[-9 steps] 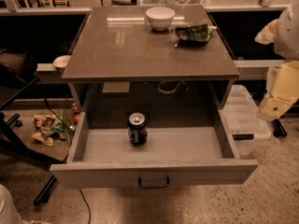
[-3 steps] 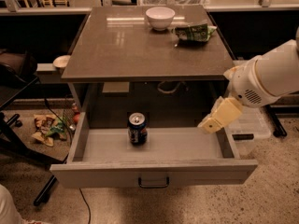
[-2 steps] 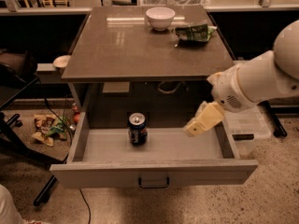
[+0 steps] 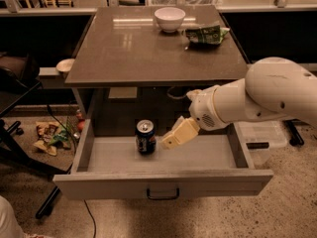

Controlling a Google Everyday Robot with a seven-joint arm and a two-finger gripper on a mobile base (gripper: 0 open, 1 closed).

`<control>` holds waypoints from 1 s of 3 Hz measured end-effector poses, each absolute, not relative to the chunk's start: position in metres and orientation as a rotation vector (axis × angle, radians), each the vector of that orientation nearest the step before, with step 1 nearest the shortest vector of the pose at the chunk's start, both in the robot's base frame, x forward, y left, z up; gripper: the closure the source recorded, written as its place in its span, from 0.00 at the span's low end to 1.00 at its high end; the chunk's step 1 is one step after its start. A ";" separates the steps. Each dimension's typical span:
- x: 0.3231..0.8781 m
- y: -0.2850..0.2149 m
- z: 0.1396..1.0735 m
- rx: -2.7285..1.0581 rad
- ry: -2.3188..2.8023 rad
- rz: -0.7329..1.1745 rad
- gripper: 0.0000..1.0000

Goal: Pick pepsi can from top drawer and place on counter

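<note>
The pepsi can [image 4: 145,137] stands upright in the open top drawer [image 4: 163,182], left of the drawer's middle. My gripper [image 4: 168,141] reaches in from the right over the drawer, its tip just right of the can and very near it. The white arm [image 4: 257,99] stretches behind it to the right. The counter [image 4: 143,48] lies above the drawer.
A white bowl [image 4: 170,19] and a green snack bag [image 4: 205,34] sit at the back of the counter. Litter [image 4: 49,135] lies on the floor to the left. A chair base [image 4: 20,148] stands at the left. A clear bin [image 4: 262,135] sits right of the drawer.
The arm has swung in from the right, over the drawer, leftward toward the can. The can has not moved.
</note>
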State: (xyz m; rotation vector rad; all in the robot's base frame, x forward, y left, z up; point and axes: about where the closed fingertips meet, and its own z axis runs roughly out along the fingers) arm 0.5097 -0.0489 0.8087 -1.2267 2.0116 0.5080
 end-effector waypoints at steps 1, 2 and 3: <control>0.510 -0.049 0.809 -1.227 2.012 0.508 0.00; 0.514 -0.035 0.794 -1.216 2.008 0.538 0.00; 0.522 -0.013 0.765 -1.206 2.023 0.533 0.00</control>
